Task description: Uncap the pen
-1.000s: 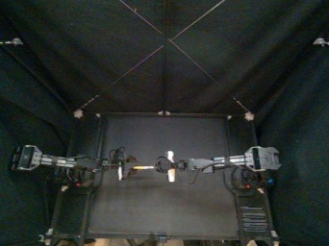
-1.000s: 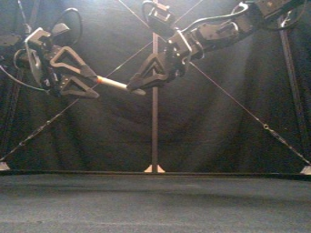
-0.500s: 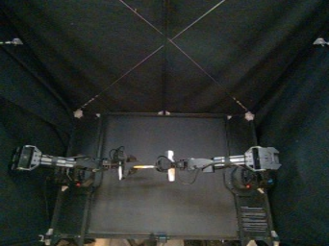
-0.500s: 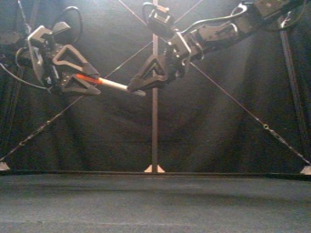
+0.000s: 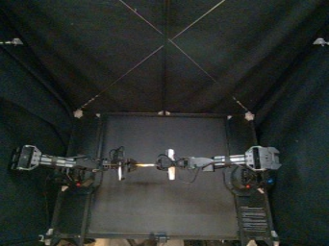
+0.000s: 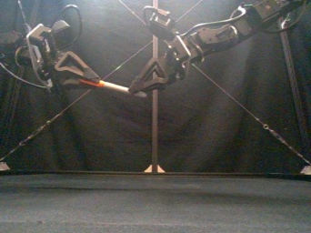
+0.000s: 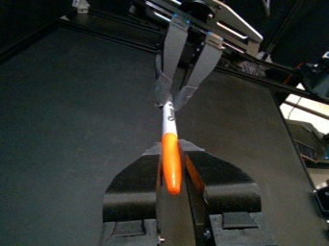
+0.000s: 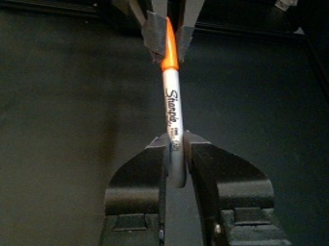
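Count: one marker pen (image 6: 112,86) is showing, made up of one orange cap (image 7: 170,165) and one white barrel (image 8: 174,104). Two grippers are working on it.
Pen's place: it is hanging in the air well above the black table (image 5: 154,207), between the two grippers. It is lying nearly level across the booth, with the cap end sitting slightly higher in the front view.
Cap: it is sitting on the barrel, orange meeting white with no gap showing.
Left gripper (image 7: 171,152): its jaws are pressing together on the orange cap and pinching it along its length.
Right gripper (image 8: 174,144): its jaws are clamping the other end of the white barrel, and the black print is showing on the stretch between the grippers.
Left arm (image 5: 52,160): it is reaching in from the left, raised, with its gripper pointing toward the middle.
Right arm (image 5: 232,161): it is reaching in from the right to about the middle, and its gripper is facing the left one along the pen's line.
Around: the black back curtain (image 5: 164,67) is hanging behind. Both ends of the pen are showing between the jaws.
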